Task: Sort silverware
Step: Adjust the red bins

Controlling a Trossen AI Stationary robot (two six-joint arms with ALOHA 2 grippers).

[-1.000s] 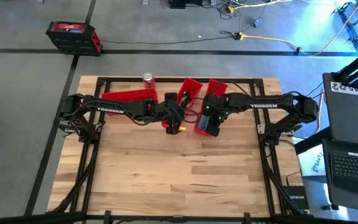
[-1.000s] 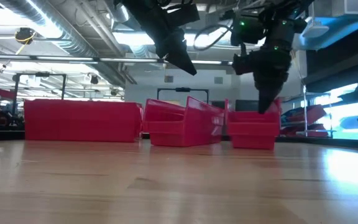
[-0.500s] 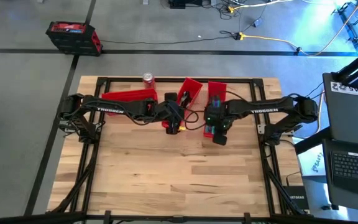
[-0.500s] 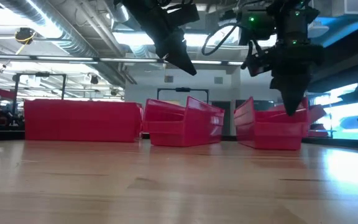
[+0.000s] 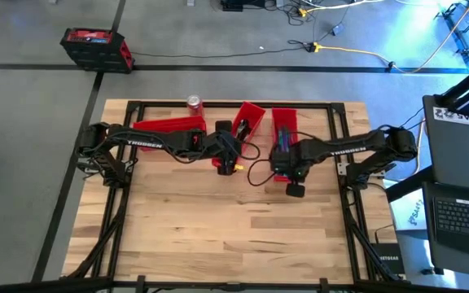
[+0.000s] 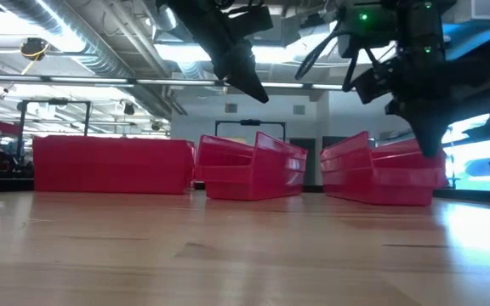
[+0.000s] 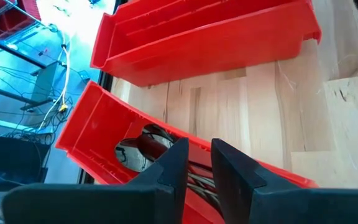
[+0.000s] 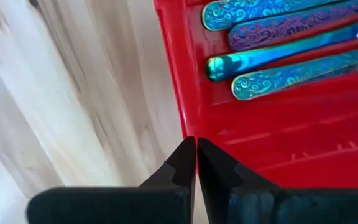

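the right gripper [image 8: 196, 152], fingers closed on nothing, hangs at the rim of a red bin [image 8: 241, 140] holding 4 iridescent silverware handles [image 8: 278, 53]; the left gripper [image 7: 194, 158], fingers slightly parted and empty, hovers over another bin [image 7: 98, 134].

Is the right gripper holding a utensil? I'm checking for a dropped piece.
No: the right gripper is shut on nothing at the red bin's edge, and the silverware lies inside.

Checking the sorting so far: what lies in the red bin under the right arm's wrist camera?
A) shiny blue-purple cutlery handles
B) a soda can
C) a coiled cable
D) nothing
A: the right wrist view shows several patterned blue-purple cutlery handles lying side by side in the red bin.
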